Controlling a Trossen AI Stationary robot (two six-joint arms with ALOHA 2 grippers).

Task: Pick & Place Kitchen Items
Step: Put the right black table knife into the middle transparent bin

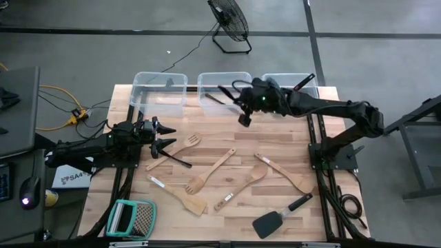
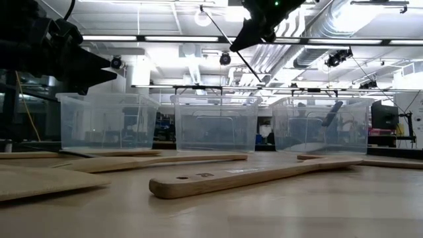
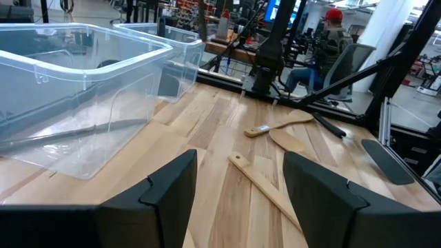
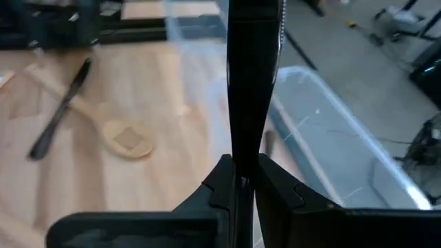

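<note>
Nearest the low camera: wooden spatula [image 2: 258,175], flat on the table [image 1: 289,141].

Table: carries the loose utensils, awaiting sorting.

Bins: three clear ones along the far edge. Middle bin [image 1: 224,89] lies just below the right hand, probably the drop target.

Right hand [image 1: 242,110]: clamped tight on a black utensil [image 4: 251,83], held high so it can clear the bin's rim.

Left hand [image 1: 164,136]: fingers spread, empty, beside the wooden fork [image 1: 180,148] and a black tool [image 1: 176,159], likely its next pick.
</note>
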